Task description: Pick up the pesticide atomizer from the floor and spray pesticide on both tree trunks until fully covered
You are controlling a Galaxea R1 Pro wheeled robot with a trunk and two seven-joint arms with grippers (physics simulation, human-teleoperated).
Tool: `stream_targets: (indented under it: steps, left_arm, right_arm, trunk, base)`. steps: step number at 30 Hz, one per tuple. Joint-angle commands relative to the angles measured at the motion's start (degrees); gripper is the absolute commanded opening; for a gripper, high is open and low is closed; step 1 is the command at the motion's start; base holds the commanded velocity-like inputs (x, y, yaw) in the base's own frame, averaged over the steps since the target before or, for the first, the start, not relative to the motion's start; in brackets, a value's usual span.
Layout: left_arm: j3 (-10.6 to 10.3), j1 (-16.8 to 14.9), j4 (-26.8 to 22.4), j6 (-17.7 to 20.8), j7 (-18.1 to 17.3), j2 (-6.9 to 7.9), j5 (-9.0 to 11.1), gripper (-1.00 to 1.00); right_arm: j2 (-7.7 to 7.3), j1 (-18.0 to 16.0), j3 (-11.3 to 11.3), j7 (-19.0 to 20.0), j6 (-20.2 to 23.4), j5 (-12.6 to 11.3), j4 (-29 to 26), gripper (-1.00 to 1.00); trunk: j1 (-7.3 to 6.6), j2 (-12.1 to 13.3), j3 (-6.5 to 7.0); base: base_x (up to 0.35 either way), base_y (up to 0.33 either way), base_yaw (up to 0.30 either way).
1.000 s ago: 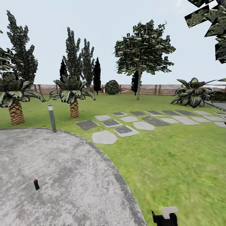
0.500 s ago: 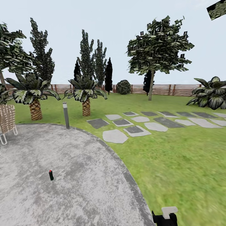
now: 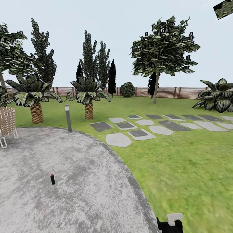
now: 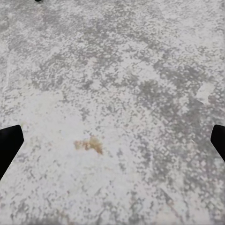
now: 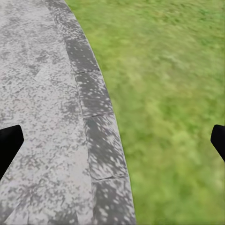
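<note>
Plainly, we were some way short of the pesticide atomizer (image 3: 52,179), a small dark bottle with a red cap standing upright on the grey paved floor (image 3: 81,194), well apart from both arms; the left end effector (image 4: 112,140) hung over bare paving with its fingers spread wide and holding nothing, and the right end effector (image 5: 112,140) was likewise spread and empty above the paving's curved edge, where it met the grass (image 5: 178,117).

The risks, as we judged them, lay in the approach; the atomizer was slim and upright (easily tipped), so a fast or off-centre reach could knock it over and send it rolling; driving on too far could also push the base against it.

We counted one atomizer; one tall tree (image 3: 164,48) with a bare trunk (image 3: 156,89) by the fence (image 3: 181,92), and part of another crown (image 3: 13,55) at the left edge; two short palms (image 3: 87,97); one bollard light (image 3: 68,118); one wicker chair (image 3: 7,124).
</note>
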Motion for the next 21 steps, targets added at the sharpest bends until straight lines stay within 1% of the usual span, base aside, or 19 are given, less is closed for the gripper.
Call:
stream_targets:
  steps: [1, 9, 11, 15, 21]
  left_arm:
    - [0.0, 0.0, 0.0, 0.0, 0.0, 0.0, 0.0, 1.0]
    - [0.0, 0.0, 0.0, 0.2, 0.0, 0.0, 0.0, 1.0]
    - [0.0, 0.0, 0.0, 0.2, 0.0, 0.0, 0.0, 1.0]
    - [0.0, 0.0, 0.0, 0.1, 0.0, 0.0, 0.0, 1.0]
    - [0.0, 0.0, 0.0, 0.1, 0.0, 0.0, 0.0, 1.0]
  right_arm:
    - [-0.01, 0.0, 0.0, 0.0, 0.0, 0.0, 0.0, 1.0]
    - [-0.04, 0.0, 0.1, 0.1, 0.0, 0.2, 0.2, 1.0]
    - [-0.04, 0.0, 0.1, 0.1, 0.0, 0.2, 0.2, 1.0]
    - [-0.04, 0.0, 0.1, 0.1, 0.0, 0.2, 0.2, 1.0]
    - [-0.03, 0.0, 0.1, 0.1, 0.0, 0.1, 0.1, 1.0]
  trunk:
    - [0.0, 0.0, 0.0]
    - [0.0, 0.0, 0.0]
    - [0.0, 0.0, 0.0]
    - [0.0, 0.0, 0.0]
    - [0.0, 0.0, 0.0]
  base:
    - [0.0, 0.0, 0.0]
    - [0.0, 0.0, 0.0]
    - [0.112, 0.0, 0.0]
    - [0.255, 0.0, 0.0]
    - [0.333, 0.0, 0.0]
